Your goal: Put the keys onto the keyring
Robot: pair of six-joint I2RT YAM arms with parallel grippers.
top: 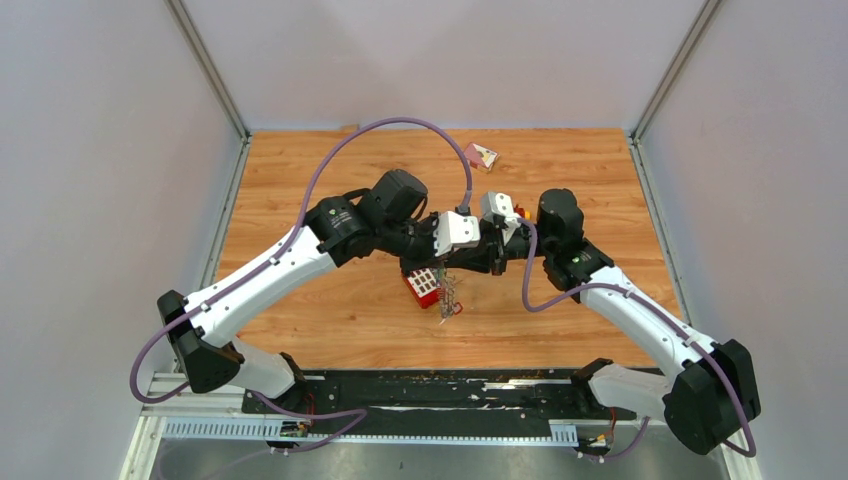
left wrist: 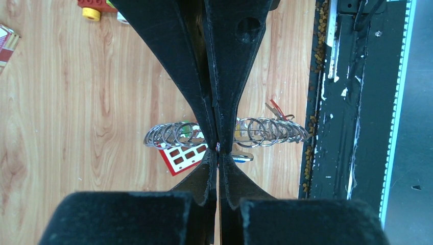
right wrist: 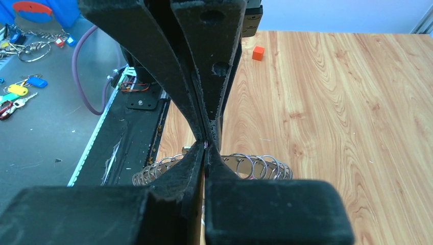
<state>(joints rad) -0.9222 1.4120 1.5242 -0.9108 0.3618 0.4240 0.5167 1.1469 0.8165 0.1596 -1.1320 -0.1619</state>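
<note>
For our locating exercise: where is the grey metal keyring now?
In the top view, the grey coiled metal keyring is mid-way across the wooden table, just right of the red block with the white grid face.

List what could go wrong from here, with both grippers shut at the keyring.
1. The left gripper and right gripper are both shut right at the thin keyring. If they pull different ways, it could bend or slip.
2. The red block sits close by the ring and might get knocked.
3. The two wrists are crowded together and could collide.
</note>
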